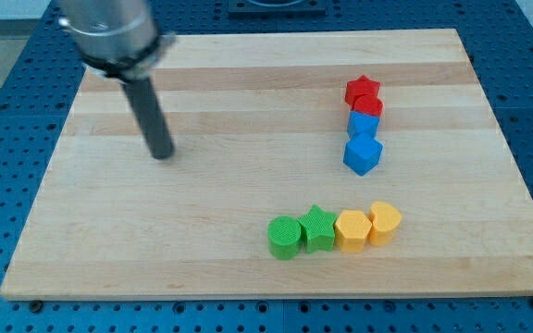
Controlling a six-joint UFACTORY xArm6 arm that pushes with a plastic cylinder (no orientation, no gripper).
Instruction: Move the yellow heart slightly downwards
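Observation:
The yellow heart (385,222) lies at the right end of a row near the view's bottom, touching a yellow hexagon-like block (352,230) on its left. My tip (162,154) rests on the board far to the upper left of the heart, well apart from every block. The dark rod rises from it to the arm at the view's top left.
A green star (317,228) and a green round block (284,238) continue the row leftwards. At upper right a column holds a red star (363,90), a red block (368,106), a blue block (365,125) and a blue cube-like block (363,154). The wooden board (248,92) sits on a blue perforated table.

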